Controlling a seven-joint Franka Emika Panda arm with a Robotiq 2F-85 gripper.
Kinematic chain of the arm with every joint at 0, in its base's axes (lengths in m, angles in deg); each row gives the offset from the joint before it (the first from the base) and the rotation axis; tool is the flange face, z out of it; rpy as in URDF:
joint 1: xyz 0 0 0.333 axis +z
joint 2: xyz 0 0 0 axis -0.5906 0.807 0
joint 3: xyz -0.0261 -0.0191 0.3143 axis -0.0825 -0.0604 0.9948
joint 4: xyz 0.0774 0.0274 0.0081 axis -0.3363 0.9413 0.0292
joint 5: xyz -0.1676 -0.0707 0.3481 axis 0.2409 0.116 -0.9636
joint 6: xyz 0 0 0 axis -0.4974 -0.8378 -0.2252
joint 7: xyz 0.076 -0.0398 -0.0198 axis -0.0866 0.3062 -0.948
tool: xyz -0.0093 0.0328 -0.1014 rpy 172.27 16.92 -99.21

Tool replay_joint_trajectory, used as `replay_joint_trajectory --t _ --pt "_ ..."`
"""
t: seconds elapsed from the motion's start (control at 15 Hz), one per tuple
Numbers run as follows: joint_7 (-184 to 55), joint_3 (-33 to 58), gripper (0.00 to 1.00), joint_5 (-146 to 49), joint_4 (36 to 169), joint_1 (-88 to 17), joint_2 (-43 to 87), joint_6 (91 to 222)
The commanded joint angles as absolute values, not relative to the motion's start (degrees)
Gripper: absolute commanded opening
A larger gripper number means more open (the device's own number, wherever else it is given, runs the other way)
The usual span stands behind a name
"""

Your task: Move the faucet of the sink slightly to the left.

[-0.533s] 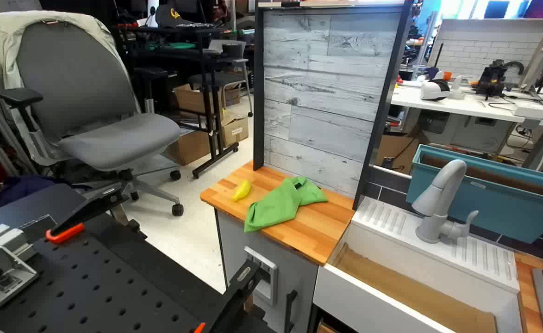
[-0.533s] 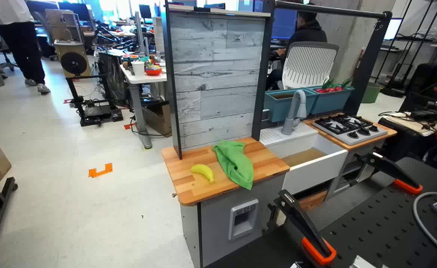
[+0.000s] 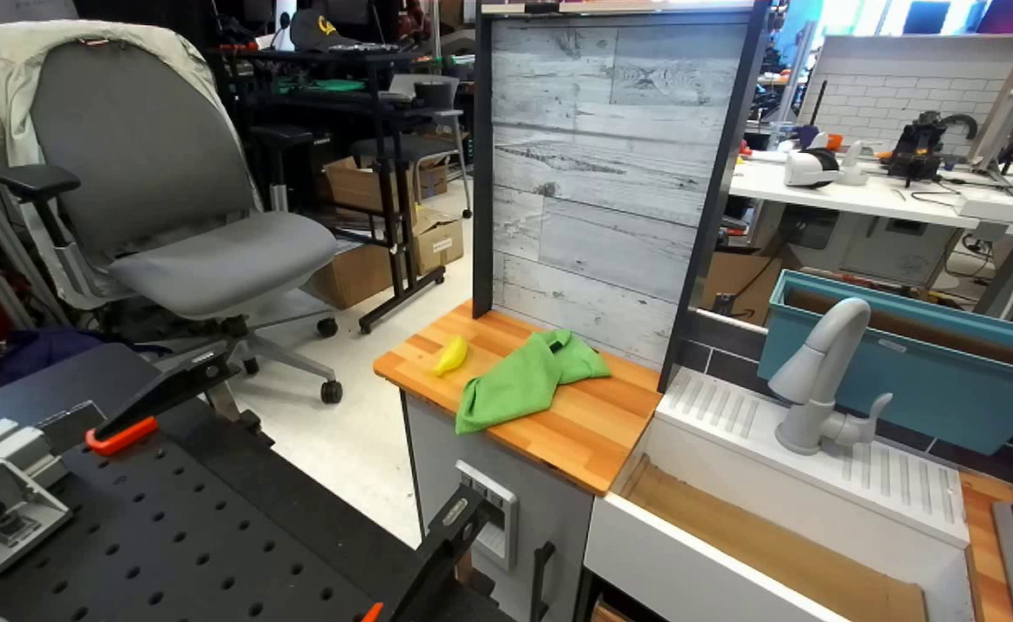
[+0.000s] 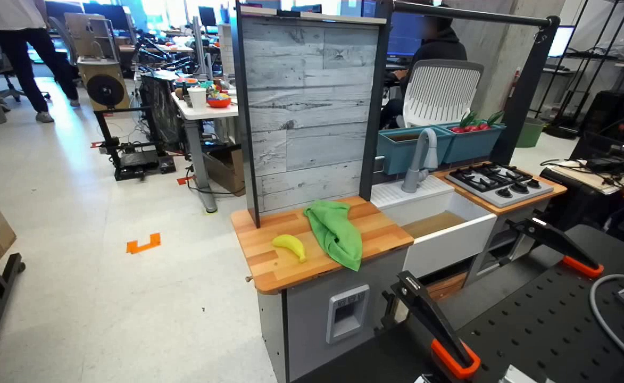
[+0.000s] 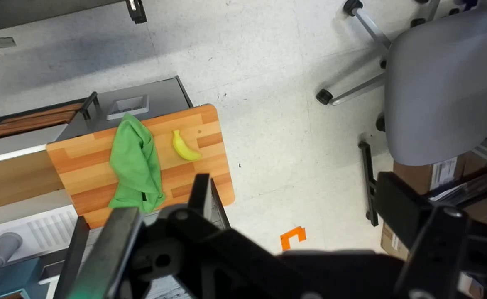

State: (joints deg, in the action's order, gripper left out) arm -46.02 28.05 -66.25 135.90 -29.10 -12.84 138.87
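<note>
Wrist view: faucet [image 5: 8, 243] at lower left, partly cut off, well apart from gripper [image 5: 293, 187]; fingers [image 5: 403, 203] spread wide over pale floor [image 5: 268, 124]. In both exterior views, faucet stands on ridged back of white sink [image 3: 687, 553]; thick, smooth grey arch. Brown sheet [image 3: 774, 547] along sink bottom. Crumpled green cloth [image 3: 515, 389], curved yellow banana [image 5: 184, 150] on striped wood counter [image 3: 592, 432].

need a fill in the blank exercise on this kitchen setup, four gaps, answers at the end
The arched faucet is coloured ____.
Of the banana and the cloth, the one nearer the sink is the ____.
The banana is coloured ____.
In the wrist view, the end effector is ____, not shut.
Answers: grey; cloth; yellow; open.
</note>
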Motion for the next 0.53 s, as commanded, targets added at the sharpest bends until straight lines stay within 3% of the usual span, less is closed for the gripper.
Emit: replay_joint_trajectory --t 0.0,0.47 --pt "-45.96 27.98 1.0 -66.19 135.75 -29.03 -12.81 138.69" --pt "-45.76 27.3 1.0 -64.44 139.05 -30.84 -12.45 146.67"
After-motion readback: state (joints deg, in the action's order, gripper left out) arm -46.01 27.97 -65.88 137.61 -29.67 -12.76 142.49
